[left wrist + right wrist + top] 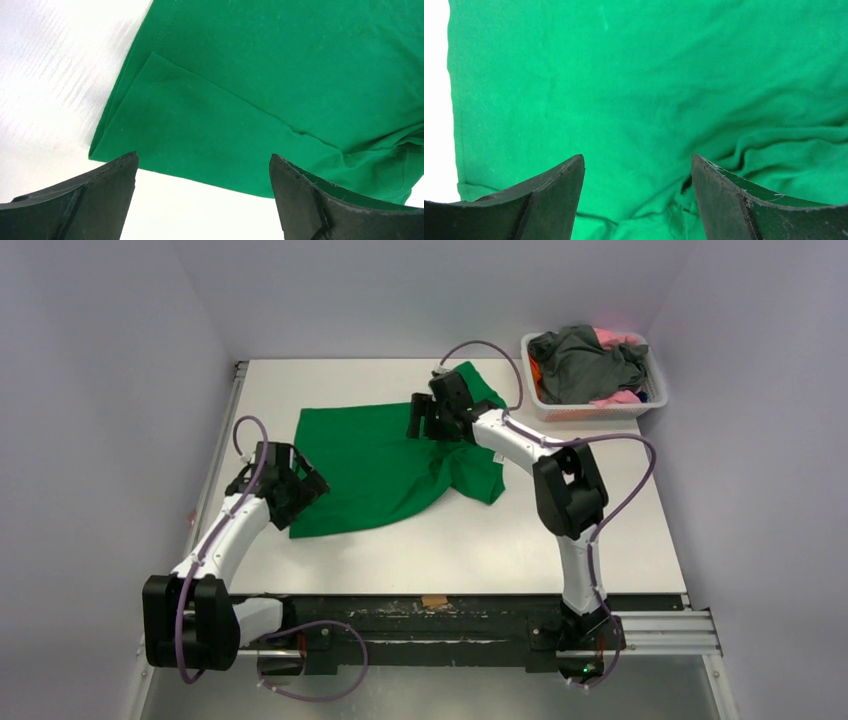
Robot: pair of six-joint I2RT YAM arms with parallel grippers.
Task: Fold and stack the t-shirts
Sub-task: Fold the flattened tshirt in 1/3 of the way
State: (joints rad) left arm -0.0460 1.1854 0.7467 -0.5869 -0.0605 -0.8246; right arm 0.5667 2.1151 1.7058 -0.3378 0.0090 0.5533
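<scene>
1. White tabletop [550, 560] carries a bright green short-sleeved t-shirt [370, 465], spread mostly flat, with its right side rumpled.
2. Left gripper [202, 165] sits at the shirt's near-left hem, jaws spread wide and gripping nothing.
3. Right gripper [638, 165] is over the rumpled far-right part, jaws likewise wide and empty.
4. White slatted plastic basket [590, 412] at the far right corner holds a crumpled dark grey t-shirt [585, 365] and a pink t-shirt [615, 337].

The white-and-black left arm [225, 535] reaches forward, elbow low, its black two-finger left gripper [300, 485] spread wide and angled downward. The right arm [520, 445] stretches farther and bends inward, its right gripper [420, 420] likewise parted.
</scene>
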